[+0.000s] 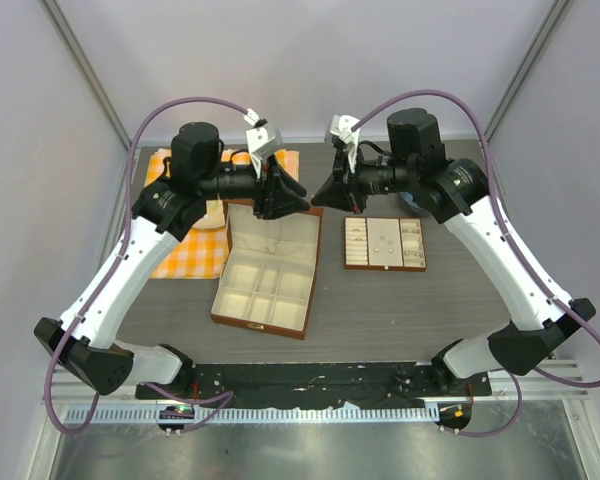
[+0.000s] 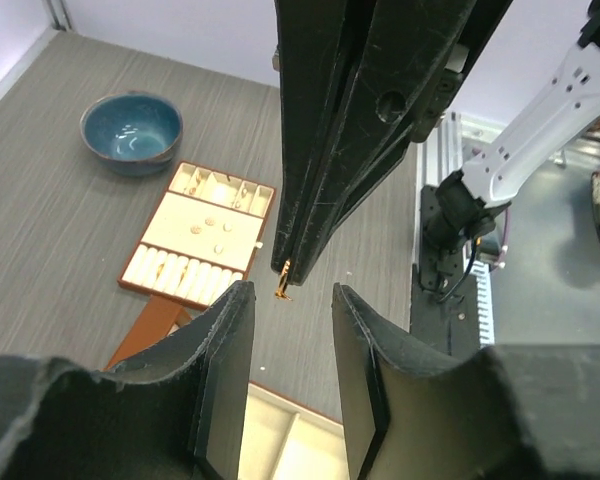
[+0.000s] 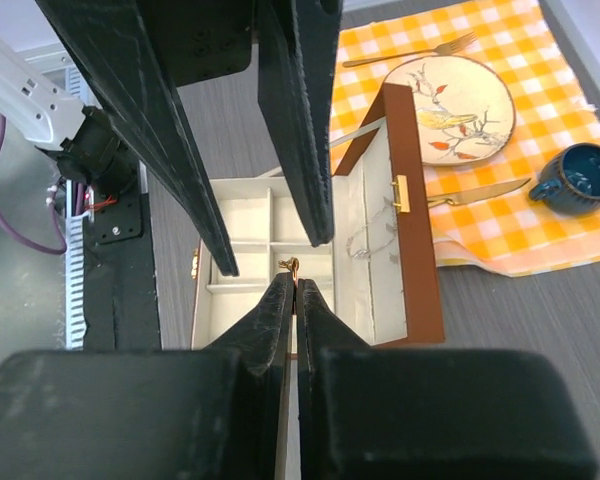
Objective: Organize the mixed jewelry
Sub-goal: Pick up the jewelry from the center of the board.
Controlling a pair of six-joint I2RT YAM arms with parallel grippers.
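My right gripper (image 3: pixel 296 282) is shut on a tiny gold ring (image 3: pixel 293 266) at its fingertips. It holds the ring in the air above the open brown box (image 1: pixel 265 270). My left gripper (image 2: pixel 292 295) is open and faces it tip to tip, with the ring (image 2: pixel 282 290) about level with the gap between its fingertips. In the top view the two grippers, left (image 1: pixel 288 200) and right (image 1: pixel 322 195), meet over the box's raised lid. A thin silver chain (image 3: pixel 370 235) lies against the lid's lining. A flat tray (image 1: pixel 384 243) right of the box holds a few small rings.
An orange checked cloth (image 3: pixel 500 215) lies beyond the box. On it are a patterned plate (image 3: pixel 450 105), a gold fork (image 3: pixel 410 55), a knife (image 3: pixel 480 190) and a blue cup (image 3: pixel 585 175). A blue bowl (image 2: pixel 132 125) stands behind the tray (image 2: pixel 202 235).
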